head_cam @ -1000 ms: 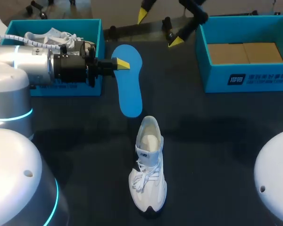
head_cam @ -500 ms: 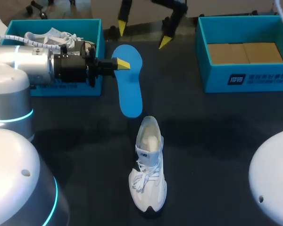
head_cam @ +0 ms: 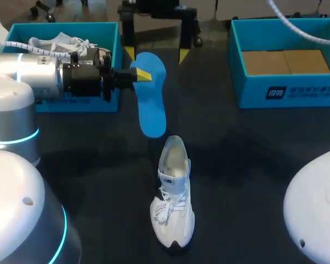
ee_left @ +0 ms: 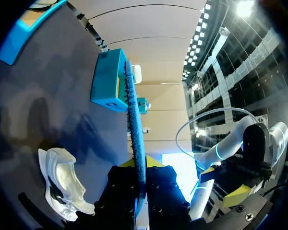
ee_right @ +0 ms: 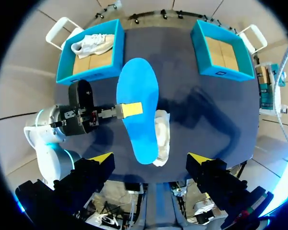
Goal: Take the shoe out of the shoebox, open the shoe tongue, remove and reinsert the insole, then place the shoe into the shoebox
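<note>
so l tool [head_cam: 144, 75] pinched tight on blue insole [head_cam: 151, 104]; r tool [head_cam: 155, 54] wide open, empty, above it.

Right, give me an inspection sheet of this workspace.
Surface: dark table, white shoe standing on it.
Job's things: blue insole held off the table; left shoebox holds a second shoe; right shoebox holds cardboard.
Clutter: nothing seen.
Grippers: left gripper shut on the insole's edge; right gripper open, above the insole's far end.
Cables: white cable above the right shoebox.
Surroundings: floor and chair casters past the table's far edge.
</note>
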You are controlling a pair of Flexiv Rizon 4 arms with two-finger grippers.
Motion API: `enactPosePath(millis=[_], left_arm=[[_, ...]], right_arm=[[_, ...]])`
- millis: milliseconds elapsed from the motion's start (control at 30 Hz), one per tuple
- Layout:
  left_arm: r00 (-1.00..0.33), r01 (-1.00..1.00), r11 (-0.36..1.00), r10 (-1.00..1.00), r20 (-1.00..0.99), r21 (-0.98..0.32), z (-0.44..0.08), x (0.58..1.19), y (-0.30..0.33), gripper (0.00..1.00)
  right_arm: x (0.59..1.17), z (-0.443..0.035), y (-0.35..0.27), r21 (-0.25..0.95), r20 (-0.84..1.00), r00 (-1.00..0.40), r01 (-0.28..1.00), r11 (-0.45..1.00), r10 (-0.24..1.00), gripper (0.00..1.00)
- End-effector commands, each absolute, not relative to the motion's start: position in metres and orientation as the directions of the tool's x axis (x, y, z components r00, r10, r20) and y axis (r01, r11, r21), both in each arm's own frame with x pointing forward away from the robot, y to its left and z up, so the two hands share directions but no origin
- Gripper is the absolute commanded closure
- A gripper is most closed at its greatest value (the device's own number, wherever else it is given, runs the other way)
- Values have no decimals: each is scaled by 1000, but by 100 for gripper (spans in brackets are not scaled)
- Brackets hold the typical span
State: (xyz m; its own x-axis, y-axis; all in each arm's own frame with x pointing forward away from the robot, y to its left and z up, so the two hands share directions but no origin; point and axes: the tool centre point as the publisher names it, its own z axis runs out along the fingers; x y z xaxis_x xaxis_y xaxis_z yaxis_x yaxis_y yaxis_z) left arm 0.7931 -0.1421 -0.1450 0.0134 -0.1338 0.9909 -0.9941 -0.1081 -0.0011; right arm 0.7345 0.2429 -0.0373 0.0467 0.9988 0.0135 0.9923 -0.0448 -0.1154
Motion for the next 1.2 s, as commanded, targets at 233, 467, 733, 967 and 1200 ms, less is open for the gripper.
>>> enactPosePath(millis=[233, 467, 733, 967, 1200], left_arm=[[15, -994, -107, -138, 990, 0, -144, 793, -141, 100], [15, -994, -107, -138, 990, 0, -144, 793, -141, 100], [15, -994, -107, -138, 990, 0, -144, 793, -141, 100], [15, -994, -107, -138, 990, 0, -144, 793, -141, 100], [15, -994, -107, -138, 990, 0, -144, 793, -141, 100]], right_arm=[[730, -30, 213, -84, 215, 43, 996, -26, 976, 0], [723, -23, 185, -46, 485, 44, 999, -25, 873, 0], [728, -28, 165, -49, 708, 27, 999, 12, 706, 0], [735, -28, 162, -66, 769, 24, 997, 42, 639, 0], [738, -33, 162, -54, 828, 27, 998, 32, 559, 0]])
